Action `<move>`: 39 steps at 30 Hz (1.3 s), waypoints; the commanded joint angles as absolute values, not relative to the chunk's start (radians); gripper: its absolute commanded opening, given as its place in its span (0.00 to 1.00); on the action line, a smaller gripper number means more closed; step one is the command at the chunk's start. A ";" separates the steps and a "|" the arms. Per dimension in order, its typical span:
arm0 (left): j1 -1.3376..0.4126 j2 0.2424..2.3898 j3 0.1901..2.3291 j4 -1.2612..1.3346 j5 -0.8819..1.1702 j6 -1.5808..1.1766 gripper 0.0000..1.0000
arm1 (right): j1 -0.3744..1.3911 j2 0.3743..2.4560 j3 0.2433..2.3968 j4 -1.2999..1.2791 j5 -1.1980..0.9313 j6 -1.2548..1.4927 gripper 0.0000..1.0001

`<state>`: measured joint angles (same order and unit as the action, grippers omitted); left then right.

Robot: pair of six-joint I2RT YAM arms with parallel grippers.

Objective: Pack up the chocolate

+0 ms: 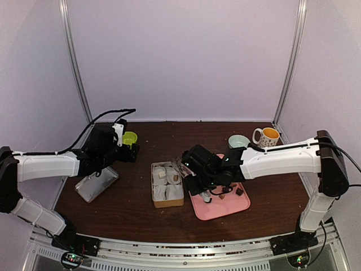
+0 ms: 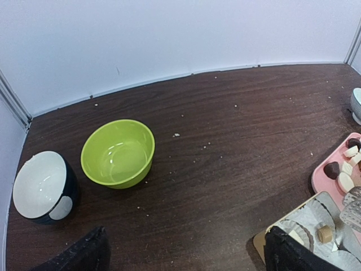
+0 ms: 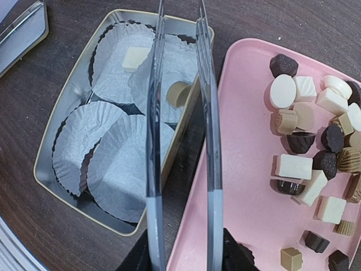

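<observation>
1. The right gripper [image 3: 189, 255] clamps its dark fingers [image 3: 236, 254] on the two arms of the clear tongs [image 3: 153, 141]. In the wrist view the arms run toward 12 o'clock with a narrow gap between them.
2. A caramel-brown piece [image 3: 177, 93] shows between those arms, lying in a white paper cup [image 3: 179, 59] inside the open box [image 3: 62, 141]. Whether the tongs touch it cannot be told.
3. A cream-white piece [image 3: 135, 57] sits in the neighbouring cup, at 10 o'clock of the caramel one.
4. Most of the chocolate [image 3: 307, 144], dark, caramel and cream, lies scattered on the pink tray [image 3: 242, 186], just beside the box at its 3 o'clock.
5. The left gripper [image 2: 185, 234] hangs open above the dark wooden table [image 2: 225, 141], its fingers [image 2: 84, 254] spread wide and holding nothing.
6. A green bowl [image 2: 118, 152] stands at the left gripper's 11 o'clock, and a dark bowl [image 2: 42, 186] with a white inside sits close by at 8 o'clock of the green one.
7. From overhead, a lid [image 1: 97, 183] lies at 9 o'clock of the box, well apart from it. A mug [image 1: 266, 136] and a pale blue bowl [image 1: 239, 141] stand side by side at 1 o'clock of the tray.
</observation>
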<state>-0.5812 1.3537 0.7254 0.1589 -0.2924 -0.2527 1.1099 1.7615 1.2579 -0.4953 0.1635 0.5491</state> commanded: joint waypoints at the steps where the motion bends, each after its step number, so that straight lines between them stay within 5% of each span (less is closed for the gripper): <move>1: -0.574 1.345 0.738 0.203 -0.299 -0.249 0.97 | 1.115 1.717 1.285 -0.507 0.203 0.546 0.31; 30: -0.575 1.348 0.739 0.202 -0.309 -0.240 0.97 | 1.128 1.359 1.014 -0.863 0.044 0.556 0.32; 39: -0.574 1.343 0.740 0.198 -0.319 -0.233 0.97 | 1.134 1.312 0.958 -0.874 0.009 0.574 0.41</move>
